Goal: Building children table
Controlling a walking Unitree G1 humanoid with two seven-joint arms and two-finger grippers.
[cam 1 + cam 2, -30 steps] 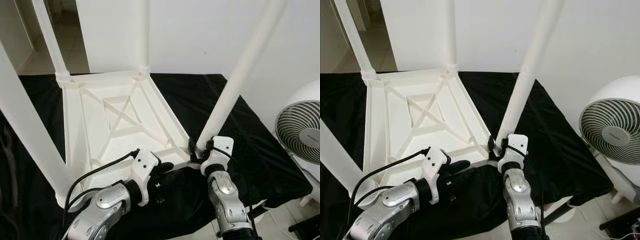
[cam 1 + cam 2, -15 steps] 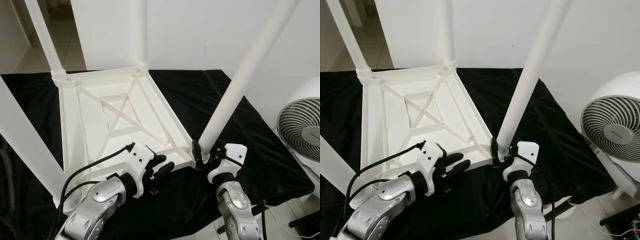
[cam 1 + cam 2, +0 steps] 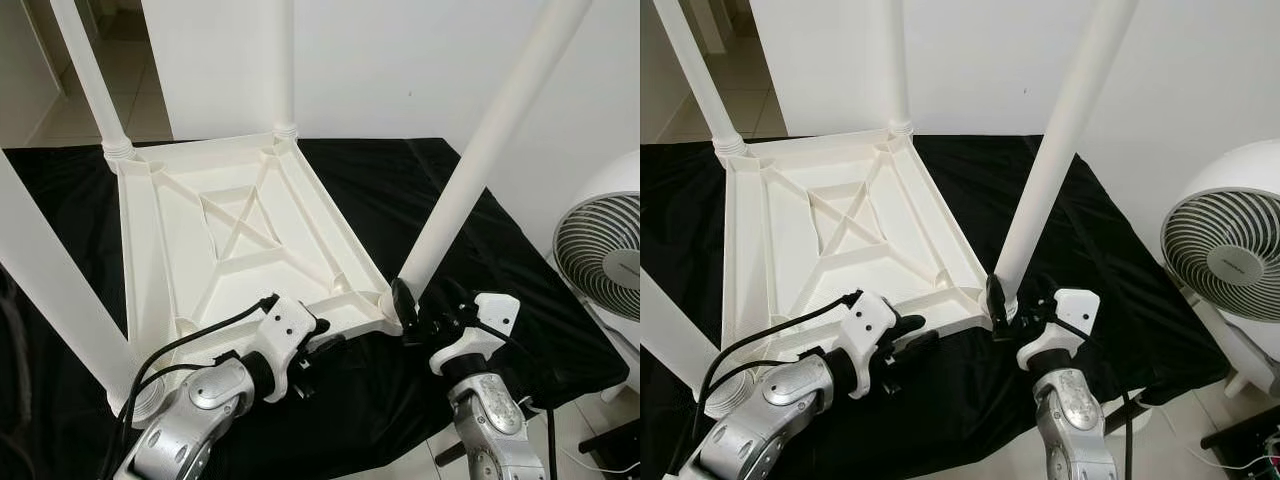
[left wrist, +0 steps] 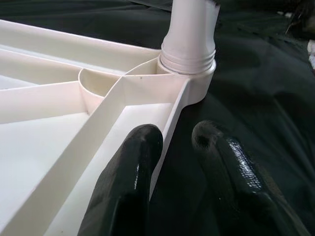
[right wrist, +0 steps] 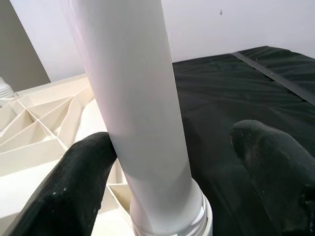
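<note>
Tabletop (image 3: 240,235) lay upside down on black-covered worktop (image 3: 470,250), four legs seated; right gripper (image 3: 425,310) fingers spread around near leg (image 3: 470,170), left gripper (image 4: 182,162) fingers straddled rim, unclenched; flipping upright apparently remained

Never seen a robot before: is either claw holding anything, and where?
Nothing firmly. The right claw stands open around the base of the table leg; the left claw straddles the tabletop rim, open.
</note>
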